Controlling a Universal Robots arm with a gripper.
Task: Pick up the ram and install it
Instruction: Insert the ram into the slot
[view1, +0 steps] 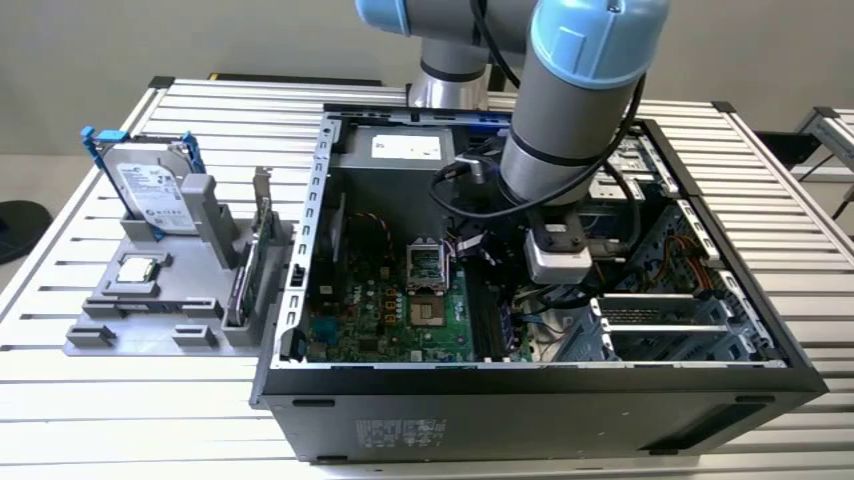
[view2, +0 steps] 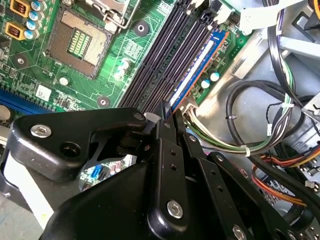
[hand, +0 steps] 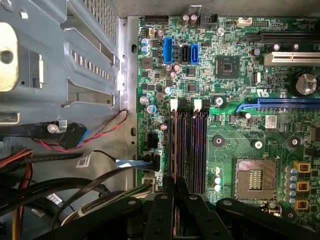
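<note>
The ram (view2: 198, 66) is a thin dark stick with a blue and white top edge. It stands on edge in the outermost of several black memory slots (hand: 192, 150) on the green motherboard (hand: 230, 90). In the first wrist view the ram (hand: 175, 145) shows edge-on. My gripper (view2: 168, 111) is black and is shut on the middle of the ram, with its fingertips (hand: 169, 186) pressed together over that slot. In the exterior view the arm (view1: 567, 130) reaches down into the open computer case (view1: 534, 400).
Bundled cables (view2: 260, 125) lie close beside the slots. An open processor socket (hand: 255, 177) sits on the other side. Outside the case, a grey fixture (view1: 134, 325) holds a hard drive in a blue frame (view1: 150, 190), a chip (view1: 138, 270) and a bracketed card (view1: 254, 260).
</note>
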